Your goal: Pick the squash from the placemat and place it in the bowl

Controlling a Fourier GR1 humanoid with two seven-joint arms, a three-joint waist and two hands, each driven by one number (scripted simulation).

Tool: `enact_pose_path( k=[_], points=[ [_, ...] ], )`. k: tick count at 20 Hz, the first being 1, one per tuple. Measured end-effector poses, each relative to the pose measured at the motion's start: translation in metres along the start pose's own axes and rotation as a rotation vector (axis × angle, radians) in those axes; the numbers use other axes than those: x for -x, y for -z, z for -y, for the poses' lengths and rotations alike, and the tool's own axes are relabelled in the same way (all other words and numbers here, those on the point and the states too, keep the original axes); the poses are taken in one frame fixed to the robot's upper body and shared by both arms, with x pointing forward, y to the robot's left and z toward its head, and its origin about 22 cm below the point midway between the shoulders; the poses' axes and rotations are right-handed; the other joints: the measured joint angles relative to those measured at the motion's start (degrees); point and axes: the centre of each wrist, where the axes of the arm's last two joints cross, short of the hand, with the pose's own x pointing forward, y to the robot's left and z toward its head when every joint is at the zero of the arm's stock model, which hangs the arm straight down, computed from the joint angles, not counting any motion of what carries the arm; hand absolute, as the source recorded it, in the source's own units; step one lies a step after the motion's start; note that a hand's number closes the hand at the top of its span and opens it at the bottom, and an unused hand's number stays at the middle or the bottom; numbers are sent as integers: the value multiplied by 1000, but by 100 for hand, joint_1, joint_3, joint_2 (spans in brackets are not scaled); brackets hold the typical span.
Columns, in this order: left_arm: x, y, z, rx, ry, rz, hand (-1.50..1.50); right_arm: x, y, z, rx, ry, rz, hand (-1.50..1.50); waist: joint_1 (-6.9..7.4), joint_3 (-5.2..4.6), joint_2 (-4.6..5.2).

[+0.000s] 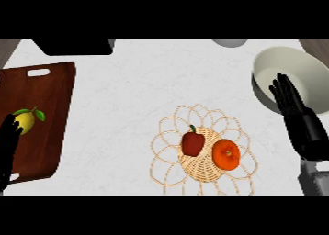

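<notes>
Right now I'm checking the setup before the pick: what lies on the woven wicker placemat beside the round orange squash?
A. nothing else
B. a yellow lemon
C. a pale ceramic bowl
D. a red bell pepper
D: a red bell pepper lies on the woven wicker placemat just left of the round orange squash; the yellow lemon is on the brown wooden cutting board, and the pale ceramic bowl stands apart at the right.
</notes>
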Motion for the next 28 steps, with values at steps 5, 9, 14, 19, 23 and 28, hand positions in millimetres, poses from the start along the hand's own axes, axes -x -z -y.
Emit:
enact_pose_path(
  k=[5,9,14,19,23,28],
  points=[
    [-27,3,54,201,-118,49,0,-17,-12,4,-43,-133,24,150,-88,15,41],
    [-41,-4,95,363,-227,64,0,-15,-28,25,102,-347,-59,-150,-360,-8,38],
    [-65,-7,135,500,-292,62,0,-14,-68,-18,115,-408,18,-150,-196,18,57],
    [-78,-9,152,550,-316,62,0,-35,-92,-34,4,-633,8,-150,-71,6,61],
    [-83,-10,155,568,-321,60,0,-57,-97,-33,-5,-844,-99,-150,-27,-7,67],
    [-91,-11,164,594,-319,66,0,-88,-96,-52,-38,-988,-292,-150,91,-10,92]
  ],
)
